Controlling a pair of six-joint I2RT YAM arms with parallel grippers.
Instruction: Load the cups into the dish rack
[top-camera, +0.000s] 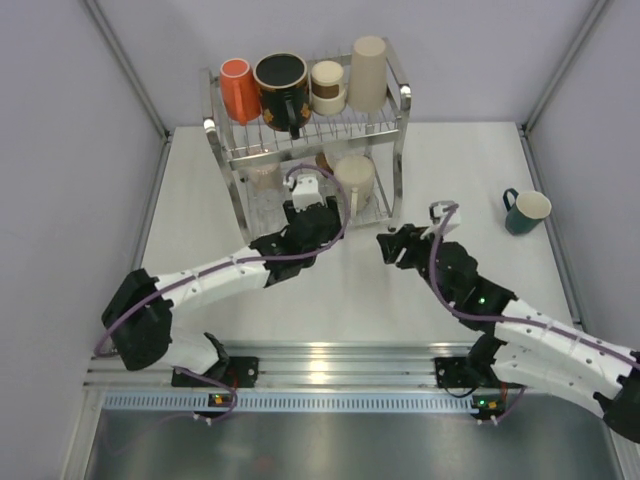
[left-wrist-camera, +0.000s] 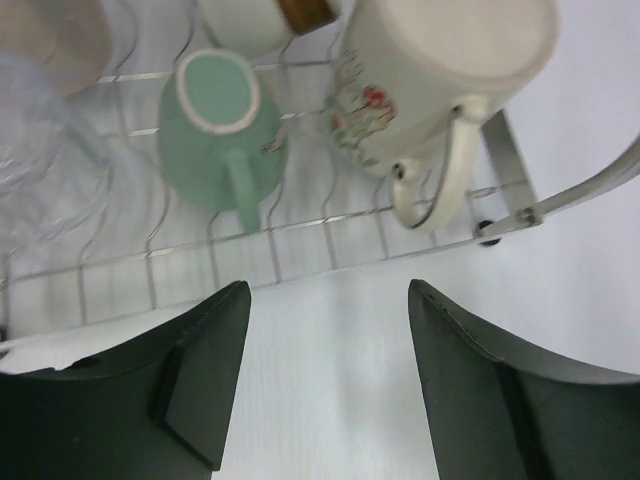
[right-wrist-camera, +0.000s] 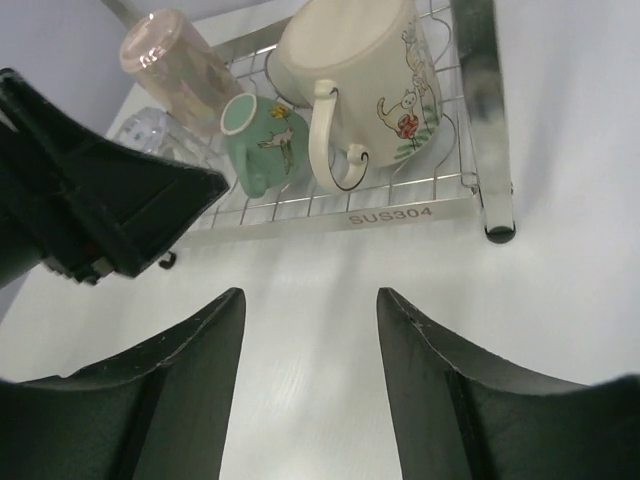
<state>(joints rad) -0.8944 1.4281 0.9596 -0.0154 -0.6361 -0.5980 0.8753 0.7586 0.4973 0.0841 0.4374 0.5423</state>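
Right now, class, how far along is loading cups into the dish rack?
Done: orange cup, black mug, paper cup, beige cup on top tier of the dish rack; cream mug, green mug below. In hand: nothing; left gripper and right gripper open, empty. Left: teal mug on the table.

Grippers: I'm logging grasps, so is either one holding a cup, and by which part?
Nothing is held: the left gripper and right gripper both show open, empty jaws.

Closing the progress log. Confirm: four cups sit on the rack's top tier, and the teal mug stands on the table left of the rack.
Wrong side. The teal mug stands on the table right of the dish rack, not left, as the top external view shows. Four cups do sit on its top tier.
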